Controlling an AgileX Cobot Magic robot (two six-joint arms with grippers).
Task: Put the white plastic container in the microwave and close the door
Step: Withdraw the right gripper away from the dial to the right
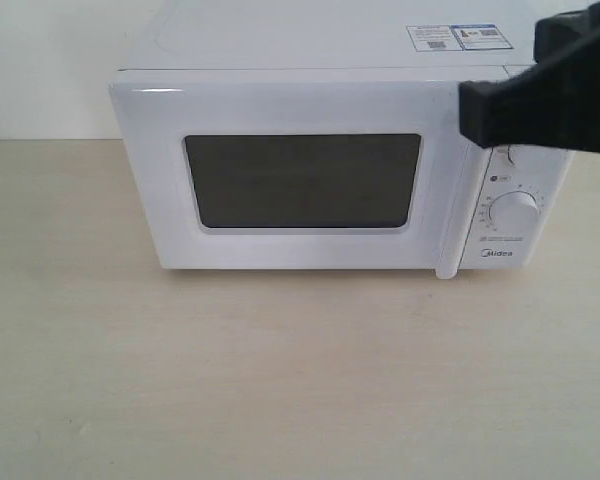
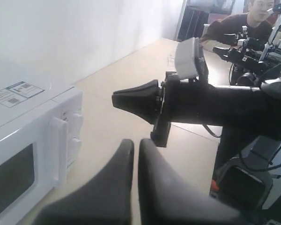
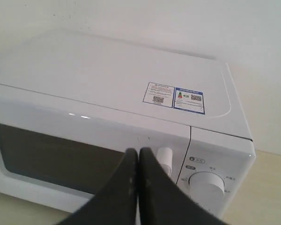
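The white microwave (image 1: 310, 170) stands on the table with its door (image 1: 170, 180) closed; the dark window (image 1: 302, 180) shows nothing inside. The white plastic container is out of view. My right gripper (image 1: 466, 113) is shut and empty, hovering out in front of the microwave, well clear of the vertical bar handle (image 1: 448, 230). In the right wrist view its tips (image 3: 138, 152) line up near the handle's top (image 3: 165, 159), but are well short of it and not touching. My left gripper (image 2: 133, 143) is shut on nothing, held off to the side of the microwave (image 2: 18, 140), and does not appear in the exterior view.
A pale wooden table (image 1: 280, 380) spreads in front of the microwave, with a white wall behind. A round dial (image 1: 515, 212) sits right of the handle. The right arm (image 2: 210, 103) crosses the left wrist view. A seated person (image 2: 246, 18) and other equipment are beyond the table.
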